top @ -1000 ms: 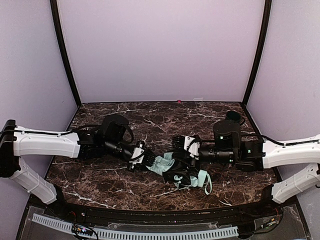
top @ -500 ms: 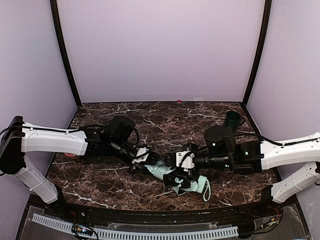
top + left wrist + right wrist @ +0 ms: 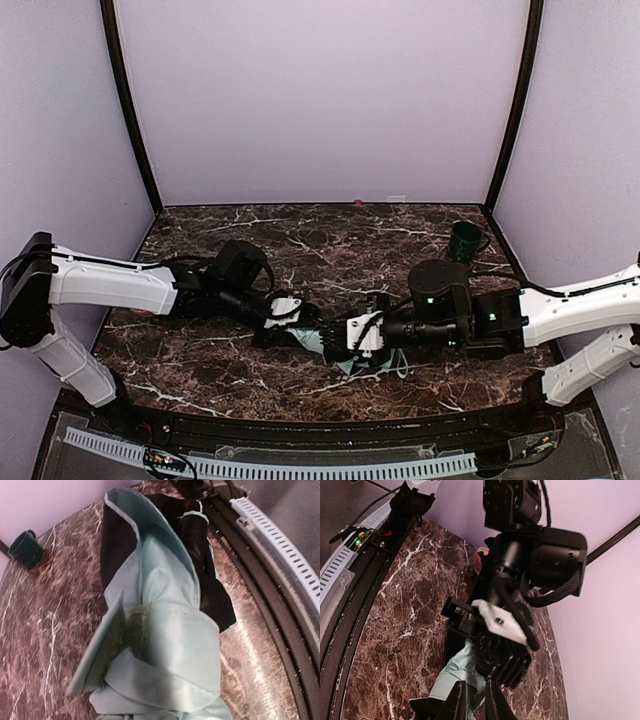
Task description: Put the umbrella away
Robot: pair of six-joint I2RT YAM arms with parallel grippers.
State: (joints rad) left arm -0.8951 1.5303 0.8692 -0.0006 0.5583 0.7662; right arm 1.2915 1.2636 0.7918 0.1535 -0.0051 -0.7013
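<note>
Two grippers were seen nose to nose in the overhead view: the left gripper (image 3: 296, 322) and the right gripper (image 3: 345, 335) were bunched over the umbrella (image 3: 372, 364), held up above the front of the marble table (image 3: 300, 240). From the left wrist, mint canopy and black lining were stretched away, fingers hidden. From the right wrist, the left gripper was clamped on the mint fabric. The right jaws were parted a slit at the cloth, and any pinch could not be told.
</note>
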